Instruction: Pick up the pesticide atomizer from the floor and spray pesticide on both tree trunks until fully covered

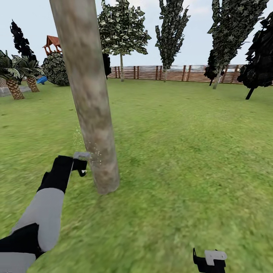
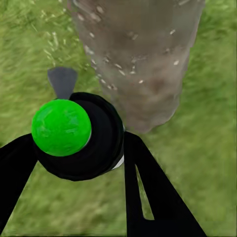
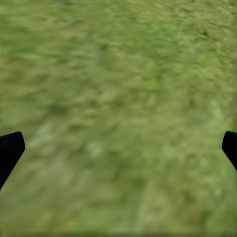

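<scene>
A thick pale mottled tree trunk (image 1: 93, 110) rises from the lawn just ahead of me, left of centre. My left gripper (image 1: 81, 167) sits low beside its base, shut on the pesticide atomizer (image 2: 79, 136), a black bottle with a green cap and a grey nozzle aimed at the trunk (image 2: 143, 59). Tiny whitish specks of pesticide (image 1: 94, 153) float between nozzle and bark and dot the trunk. My right gripper (image 1: 209, 261) hangs open over bare grass at the lower right; its dark fingertips (image 3: 11, 148) stand wide apart. A second pale-trunked tree (image 1: 121, 66) stands far back by the fence.
Grass lawn spreads all around. A brown slat fence (image 1: 174, 72) closes the far side, with dark cypress-like trees (image 1: 259, 60) at the right. Palm-like plants (image 1: 15, 76), a bush and a red-roofed play structure (image 1: 52, 43) stand at the far left.
</scene>
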`<state>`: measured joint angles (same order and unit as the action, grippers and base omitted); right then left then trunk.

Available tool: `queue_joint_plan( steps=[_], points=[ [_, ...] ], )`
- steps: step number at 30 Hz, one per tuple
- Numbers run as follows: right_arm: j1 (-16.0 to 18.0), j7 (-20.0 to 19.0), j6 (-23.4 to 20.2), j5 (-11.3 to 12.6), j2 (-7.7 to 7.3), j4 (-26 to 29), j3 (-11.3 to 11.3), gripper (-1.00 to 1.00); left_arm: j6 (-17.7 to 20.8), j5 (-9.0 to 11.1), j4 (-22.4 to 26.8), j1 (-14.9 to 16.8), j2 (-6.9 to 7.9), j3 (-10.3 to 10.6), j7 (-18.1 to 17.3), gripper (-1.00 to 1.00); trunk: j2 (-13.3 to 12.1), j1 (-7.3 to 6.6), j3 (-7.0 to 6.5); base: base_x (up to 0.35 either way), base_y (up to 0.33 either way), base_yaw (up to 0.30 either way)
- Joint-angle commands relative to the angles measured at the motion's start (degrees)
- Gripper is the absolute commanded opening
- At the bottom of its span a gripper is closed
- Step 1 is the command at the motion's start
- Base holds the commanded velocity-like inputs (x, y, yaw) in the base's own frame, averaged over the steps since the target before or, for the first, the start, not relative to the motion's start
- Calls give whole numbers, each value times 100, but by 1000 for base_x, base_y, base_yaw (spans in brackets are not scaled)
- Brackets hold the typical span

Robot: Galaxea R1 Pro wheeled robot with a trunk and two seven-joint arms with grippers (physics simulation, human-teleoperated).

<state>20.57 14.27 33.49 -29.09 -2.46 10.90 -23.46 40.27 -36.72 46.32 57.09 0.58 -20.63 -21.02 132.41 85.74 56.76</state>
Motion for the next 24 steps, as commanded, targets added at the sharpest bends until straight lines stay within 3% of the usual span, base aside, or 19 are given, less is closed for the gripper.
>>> queue_joint_plan(
  steps=[1, 2, 4, 6, 7, 8, 11, 14, 24],
  points=[
    [0, -1, 0, 0, 0, 0, 0, 100, 15, 69, -1, -25, 148, -3, -6, -100, 0, 0, 0, 0, 0, 0],
    [0, -1, 0, 0, 3, 0, 0, 100, 13, 62, 3, -53, 231, 30, -5, -100, 0, 0, 0, 0, 0, 0],
    [0, 2, 0, 0, 8, 0, 0, 100, 9, 57, 7, -71, 243, 38, -4, -100, 0, 0, 0, 0, 0, 56],
    [0, 1, 0, 0, 9, 0, 0, 100, 8, 57, 15, -54, 107, 34, -2, -100, 0, 0, 0, 8, -23, 242],
    [0, -2, 0, 0, 9, 0, 0, 100, -2, 52, 25, 3, -108, 33, 8, -100, 0, 0, 0, 82, -227, 55],
    [0, -1, 0, 0, 9, 0, 0, 100, -2, 51, 25, 12, -131, 33, 12, -100, 0, 0, 0, 54, -247, 28],
    [0, -2, 0, -7, 9, 0, 0, 100, -1, 51, 36, 18, -148, 35, 18, -100, 0, 0, 0, 20, -263, 11],
    [-2, -3, 0, -8, 9, 0, 0, 100, 5, 51, 399, -27, -154, 27, 19, -100, 0, 0, 0, -83, -260, 1],
    [0, -3, 0, 0, 9, 0, 0, 100, 17, 49, 535, -46, -119, 38, 19, -100, 0, 0, 0, -237, -118, 8]
  ],
)
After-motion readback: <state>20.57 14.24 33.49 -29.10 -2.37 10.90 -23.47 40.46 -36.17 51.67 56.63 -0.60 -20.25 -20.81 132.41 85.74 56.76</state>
